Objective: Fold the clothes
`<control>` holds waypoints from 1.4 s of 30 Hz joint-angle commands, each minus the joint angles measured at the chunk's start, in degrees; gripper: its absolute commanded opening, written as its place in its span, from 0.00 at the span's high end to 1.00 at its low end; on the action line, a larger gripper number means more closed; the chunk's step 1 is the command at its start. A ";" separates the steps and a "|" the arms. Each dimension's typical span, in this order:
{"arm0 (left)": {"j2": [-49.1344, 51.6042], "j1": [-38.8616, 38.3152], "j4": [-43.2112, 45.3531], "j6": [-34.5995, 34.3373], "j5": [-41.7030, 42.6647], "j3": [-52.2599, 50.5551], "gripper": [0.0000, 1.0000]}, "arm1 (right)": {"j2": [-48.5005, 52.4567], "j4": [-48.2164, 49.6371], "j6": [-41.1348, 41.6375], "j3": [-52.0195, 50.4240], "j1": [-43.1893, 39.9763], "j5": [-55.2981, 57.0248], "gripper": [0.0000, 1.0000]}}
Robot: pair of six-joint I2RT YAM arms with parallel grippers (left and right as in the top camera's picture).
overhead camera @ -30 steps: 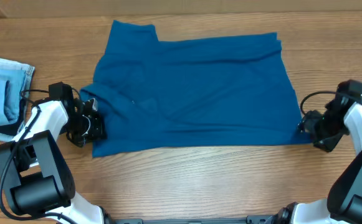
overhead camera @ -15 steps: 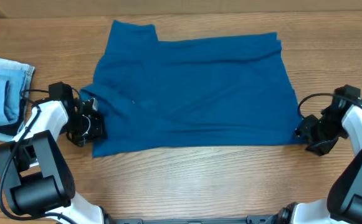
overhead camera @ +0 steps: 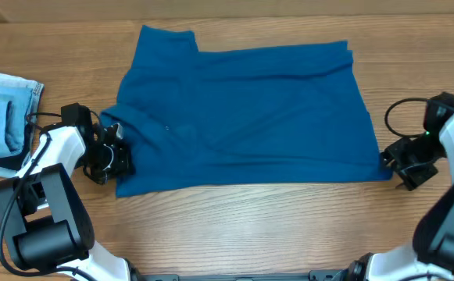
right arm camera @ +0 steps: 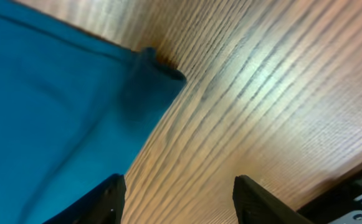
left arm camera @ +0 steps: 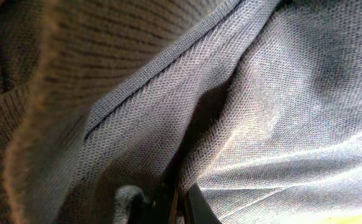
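overhead: teal shirt [overhead camera: 242, 117] flat on table [overhead camera: 250, 226], left gripper [overhead camera: 116, 156] at near-left corner, right gripper [overhead camera: 392, 162] just off near-right corner. left wrist: jaws clamped on shirt fabric. right wrist: jaws apart, empty; should straddle the corner fully before closing.

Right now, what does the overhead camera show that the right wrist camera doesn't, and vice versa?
Overhead only: the whole shirt spread flat, the denim stack at far left, and the left arm. Right wrist only: the shirt's corner close up, with bare wood between the open jaws. Both: teal shirt on the wooden table.
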 commanded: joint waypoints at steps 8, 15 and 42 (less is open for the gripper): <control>0.52 0.04 0.63 0.48 0.85 -0.44 0.96 | 5.99 2.34 2.38 1.73 -0.20 -2.84 0.43; 0.52 0.04 1.01 0.48 0.85 -0.44 0.96 | 5.97 1.92 -7.08 3.19 -0.11 -17.29 0.00; 0.52 0.02 2.14 0.48 3.50 -0.44 0.96 | 14.78 -15.52 12.76 19.56 1.46 3.58 0.37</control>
